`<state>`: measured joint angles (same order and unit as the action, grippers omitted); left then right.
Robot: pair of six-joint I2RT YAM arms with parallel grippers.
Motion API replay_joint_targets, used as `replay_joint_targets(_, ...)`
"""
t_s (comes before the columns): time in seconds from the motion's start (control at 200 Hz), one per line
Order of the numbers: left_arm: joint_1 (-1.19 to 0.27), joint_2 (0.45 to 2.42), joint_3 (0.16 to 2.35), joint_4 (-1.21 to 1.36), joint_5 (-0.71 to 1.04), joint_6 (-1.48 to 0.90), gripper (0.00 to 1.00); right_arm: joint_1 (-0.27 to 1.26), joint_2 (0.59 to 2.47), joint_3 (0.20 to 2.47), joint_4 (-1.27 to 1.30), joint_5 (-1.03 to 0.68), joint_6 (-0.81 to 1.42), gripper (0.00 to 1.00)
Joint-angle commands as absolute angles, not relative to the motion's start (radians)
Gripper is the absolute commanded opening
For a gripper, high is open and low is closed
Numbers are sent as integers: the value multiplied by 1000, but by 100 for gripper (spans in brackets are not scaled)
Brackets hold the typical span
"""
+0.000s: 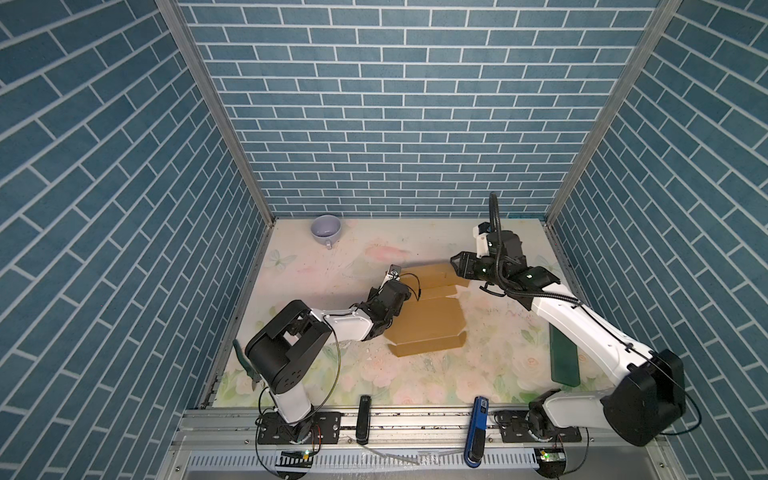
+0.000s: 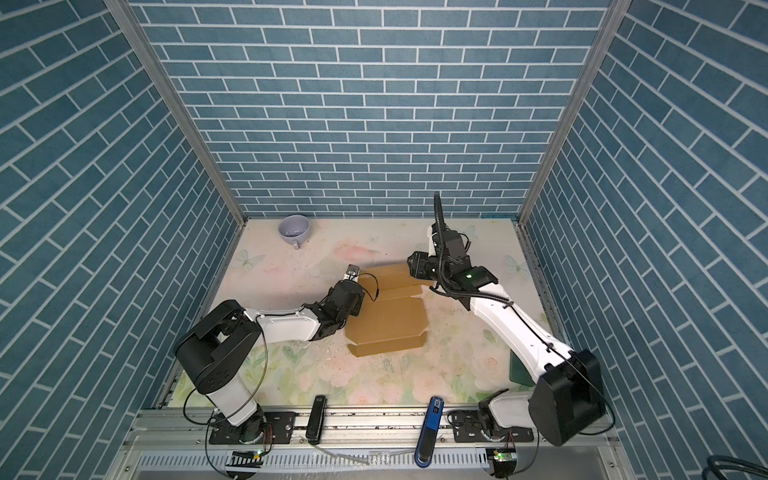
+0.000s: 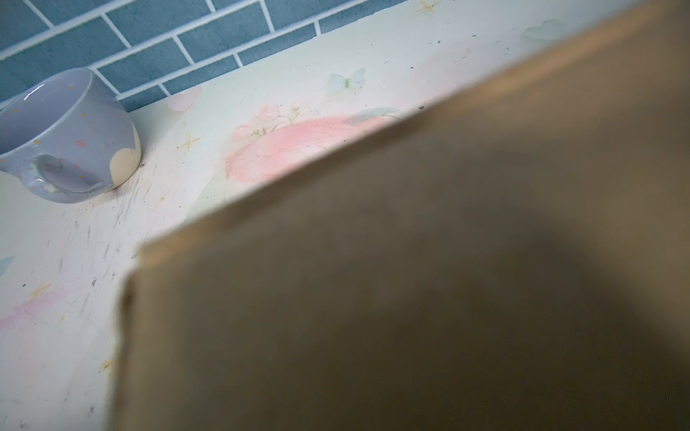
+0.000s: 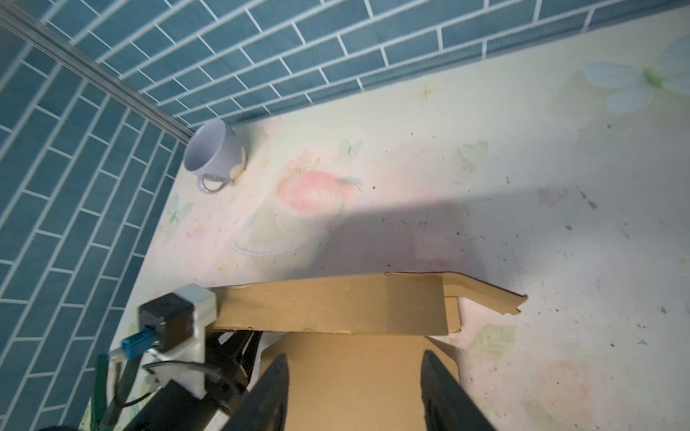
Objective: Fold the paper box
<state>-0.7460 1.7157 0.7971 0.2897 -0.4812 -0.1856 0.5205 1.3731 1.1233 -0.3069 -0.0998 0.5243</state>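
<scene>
A: Where is the paper box (image 1: 432, 324)?
B: Mid desk (image 1: 374, 382), a bit toward the far edge, partly folded. The right jaws are spread apart above its far end, holding nothing. The left jaws hide behind the card, so I cannot tell
A: How will it feel?
B: Light, I think, stiff but bendy at the creases. It may slide, so pinch a flap edge. The mug (image 1: 326, 232) sits away in the far left corner; the near side has room

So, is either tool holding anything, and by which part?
Right tool: open over the paper box, holding nothing. Left tool: at the box's left edge, grip hidden; cannot tell.
</scene>
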Motion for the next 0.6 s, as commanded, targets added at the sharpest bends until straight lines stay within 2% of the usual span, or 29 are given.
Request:
replay_joint_targets(0.0,-746,1684,773,294,-482,-168,18,517,1428,1171,-333,-150,487,57)
replay_joint_targets(0.355,-746,1683,766,312,-457,-166,17,500,1504,1095,-162,-241,550,58)
replay_joint_targets(0.595,-746,1692,769,312,-450,-169,17,486,1538,1109,-177,-241,549,58)
